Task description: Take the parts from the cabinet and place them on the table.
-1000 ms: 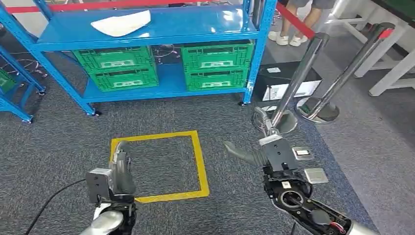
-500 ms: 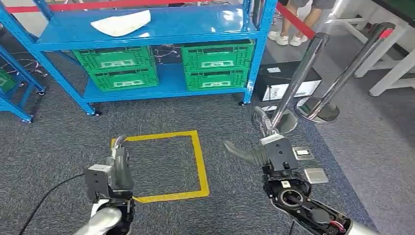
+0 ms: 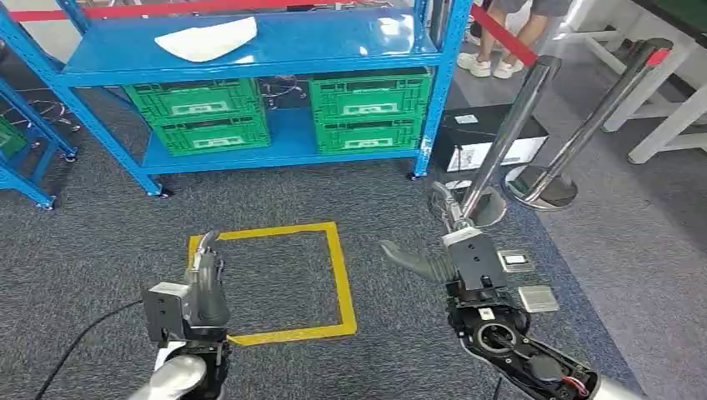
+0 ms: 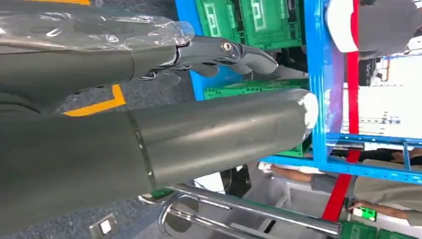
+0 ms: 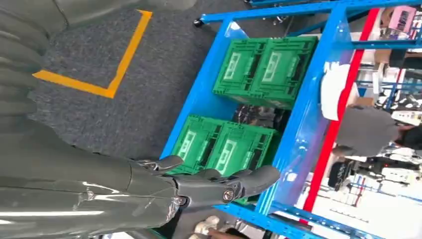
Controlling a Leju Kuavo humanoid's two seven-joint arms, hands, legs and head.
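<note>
— While the fingers (image 4: 224, 50) of the left hand (image 3: 204, 287) stretch straight with nothing in them, what of the right hand (image 3: 454, 250)?
— Same: its fingers (image 5: 234, 184) are extended, empty, thumb spread aside.
— And the part?
— A white part (image 3: 208, 39) lies on the top shelf of the blue cabinet (image 3: 275, 54), well apart from both hands; green crates (image 3: 371, 111) sit on the shelf below, beyond the yellow floor square (image 3: 275, 279).

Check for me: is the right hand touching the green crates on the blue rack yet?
Apart. The head view shows the right hand low over grey carpet, with a wide stretch of floor between it and the green crates on the blue rack.
</note>
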